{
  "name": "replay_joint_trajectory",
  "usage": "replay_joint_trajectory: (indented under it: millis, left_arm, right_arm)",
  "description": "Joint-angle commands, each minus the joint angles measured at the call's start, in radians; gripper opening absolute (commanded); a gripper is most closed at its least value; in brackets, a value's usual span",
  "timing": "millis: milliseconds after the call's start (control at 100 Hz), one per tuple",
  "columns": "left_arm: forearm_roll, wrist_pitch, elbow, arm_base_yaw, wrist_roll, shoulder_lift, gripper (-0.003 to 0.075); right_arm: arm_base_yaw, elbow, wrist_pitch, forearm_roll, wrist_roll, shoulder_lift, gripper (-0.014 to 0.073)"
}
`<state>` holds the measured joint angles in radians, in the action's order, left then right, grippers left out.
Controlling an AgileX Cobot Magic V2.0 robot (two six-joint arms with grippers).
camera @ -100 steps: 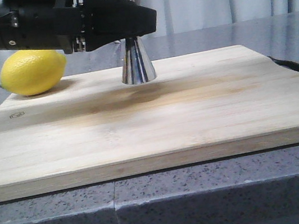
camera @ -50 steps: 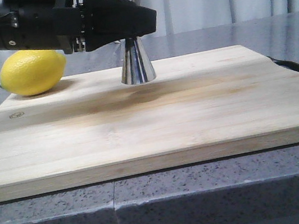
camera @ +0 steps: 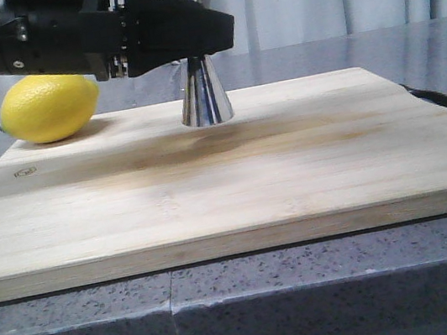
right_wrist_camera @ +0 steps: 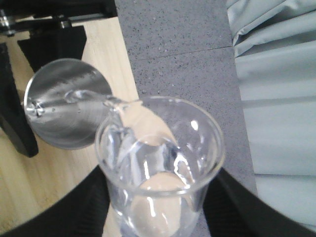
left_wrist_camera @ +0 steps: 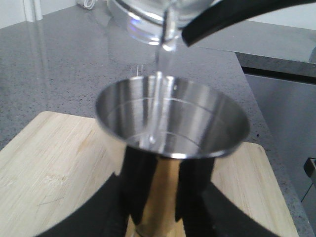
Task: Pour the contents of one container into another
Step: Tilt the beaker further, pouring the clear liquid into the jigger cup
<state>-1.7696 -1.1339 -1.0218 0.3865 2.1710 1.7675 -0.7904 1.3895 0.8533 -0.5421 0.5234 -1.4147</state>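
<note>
The steel jigger (camera: pixel 205 94) stands on the wooden cutting board (camera: pixel 210 187), and my left gripper (camera: pixel 197 42) is shut on its narrow waist. In the left wrist view the jigger's open cup (left_wrist_camera: pixel 170 123) faces up, with black fingers (left_wrist_camera: pixel 143 182) on both sides of its stem. My right gripper (right_wrist_camera: pixel 160 207) is shut on the clear glass beaker (right_wrist_camera: pixel 158 163), which is tilted over the jigger (right_wrist_camera: pixel 66 103). A thin stream of water (left_wrist_camera: pixel 159 84) falls from the beaker's lip (left_wrist_camera: pixel 168 15) into the cup. The beaker and right gripper are out of the front view.
A yellow lemon (camera: pixel 48 106) lies at the board's far left corner, just behind my left arm. A dark object (camera: pixel 442 99) shows past the board's right edge. The board lies on a grey speckled counter (camera: pixel 312 298), with a curtain behind.
</note>
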Motion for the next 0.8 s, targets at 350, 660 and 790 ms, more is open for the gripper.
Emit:
replay_joint_trajectory:
  millis: [350,660,790]
  left_arm:
    - [-0.081,-0.07,-0.03,0.009,-0.003,-0.042,0.0206]
    - [-0.081,-0.07,-0.03,0.009,-0.003,-0.042,0.0206]
    - [-0.081,-0.07,-0.03,0.009,-0.003,-0.042,0.0206]
  right_arm:
    - [-0.001,0.037,-0.042,-0.082,0.13,0.031,0.03]
    - [-0.001,0.037,-0.04,-0.087,0.187,0.031,0.03]
    - [-0.001,0.037,-0.04,-0.09,0.219,0.031,0.03]
